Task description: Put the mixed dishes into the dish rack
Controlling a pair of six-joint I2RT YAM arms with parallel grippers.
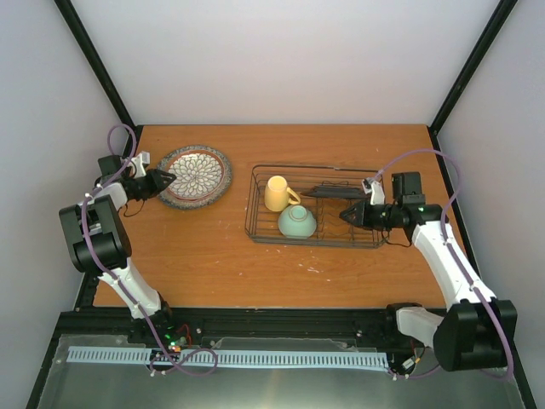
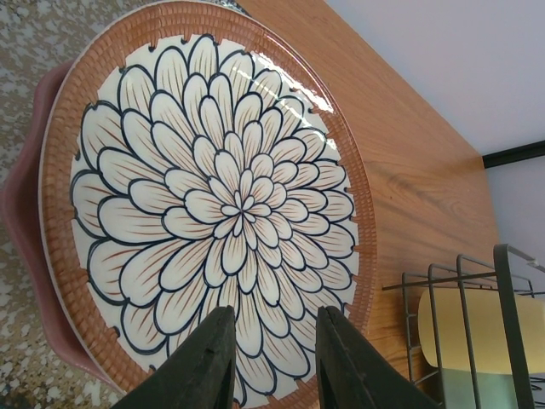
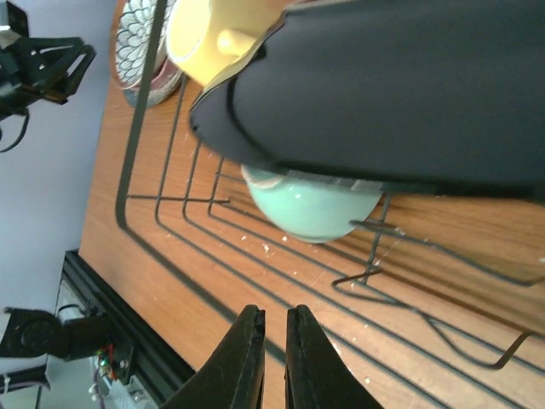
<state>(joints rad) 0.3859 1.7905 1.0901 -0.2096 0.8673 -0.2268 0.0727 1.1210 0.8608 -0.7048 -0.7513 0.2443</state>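
The brown petal-patterned plate (image 1: 197, 174) (image 2: 213, 196) lies on a pink plate (image 2: 21, 213) at the table's back left. My left gripper (image 1: 167, 181) (image 2: 275, 313) hovers over the petal plate's near rim, open, with nothing between its fingers. The black wire dish rack (image 1: 315, 243) (image 3: 136, 128) holds the yellow mug (image 1: 276, 193) (image 3: 213, 34), the mint-green bowl (image 1: 297, 222) (image 3: 311, 204) upside down, and a dark-backed plate (image 1: 334, 192) (image 3: 392, 94) leaning across its prongs. My right gripper (image 1: 345, 215) (image 3: 275, 311) is shut and empty, high over the rack's wires just right of the bowl.
Black frame posts rise at both back corners by the white walls. A black rail (image 1: 281, 319) runs along the table's near edge with both arm bases on it. Bare wood (image 1: 196, 256) lies between the plates and the rack.
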